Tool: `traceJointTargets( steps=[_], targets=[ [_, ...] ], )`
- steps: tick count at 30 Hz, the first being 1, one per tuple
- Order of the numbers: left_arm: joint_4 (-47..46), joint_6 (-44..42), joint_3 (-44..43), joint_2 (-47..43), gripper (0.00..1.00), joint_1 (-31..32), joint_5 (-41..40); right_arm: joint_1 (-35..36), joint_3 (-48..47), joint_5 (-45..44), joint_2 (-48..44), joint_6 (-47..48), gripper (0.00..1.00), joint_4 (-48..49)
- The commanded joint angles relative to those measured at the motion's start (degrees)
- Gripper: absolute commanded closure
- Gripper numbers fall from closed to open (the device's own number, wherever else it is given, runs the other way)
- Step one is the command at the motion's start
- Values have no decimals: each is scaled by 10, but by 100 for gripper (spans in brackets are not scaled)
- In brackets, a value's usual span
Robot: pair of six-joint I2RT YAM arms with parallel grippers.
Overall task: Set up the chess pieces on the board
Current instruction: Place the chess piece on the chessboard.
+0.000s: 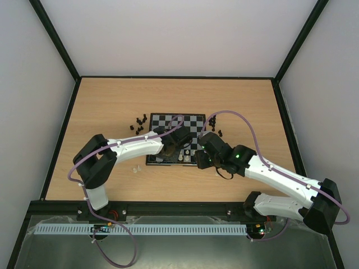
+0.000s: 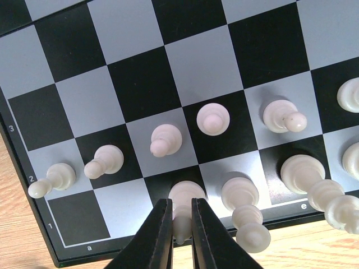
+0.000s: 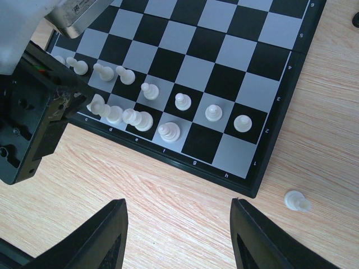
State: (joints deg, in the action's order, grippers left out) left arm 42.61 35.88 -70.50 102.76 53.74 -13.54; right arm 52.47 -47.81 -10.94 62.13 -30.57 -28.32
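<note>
The board (image 2: 140,84) fills the left wrist view, with a row of whitish pawns (image 2: 165,140) on its second rank. My left gripper (image 2: 180,210) is shut on a white piece (image 2: 188,193) whose base rests on the dark c1 square; two taller white pieces (image 2: 244,210) stand just to its right. In the right wrist view my right gripper (image 3: 179,224) hangs open over bare wood just in front of the board (image 3: 241,56), holding nothing. One loose white piece (image 3: 295,200) lies on the table beyond the board's near right corner.
Black pieces (image 1: 139,124) cluster off the board's (image 1: 193,120) left side, and more black pieces (image 1: 216,126) off its right side. Small white pieces (image 1: 136,168) lie on the wood near the left arm. The left arm's housing (image 3: 28,123) crowds the board's near left corner.
</note>
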Motion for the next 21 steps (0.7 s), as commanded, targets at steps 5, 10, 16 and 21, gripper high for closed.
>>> traceJointTargets(
  steps=[5,10,16,21],
  targets=[
    [21,-2,-6,0,84,1,-17,-3,6,-4,-10,7,49,-7],
    [23,-1,-7,1,84,1,-18,-3,7,-2,-11,7,49,-8],
    [24,0,-6,-2,78,1,-17,-3,7,-2,-11,7,49,-8],
    [29,2,-9,-8,75,1,-21,-3,7,-2,-11,7,49,-8]
  ],
)
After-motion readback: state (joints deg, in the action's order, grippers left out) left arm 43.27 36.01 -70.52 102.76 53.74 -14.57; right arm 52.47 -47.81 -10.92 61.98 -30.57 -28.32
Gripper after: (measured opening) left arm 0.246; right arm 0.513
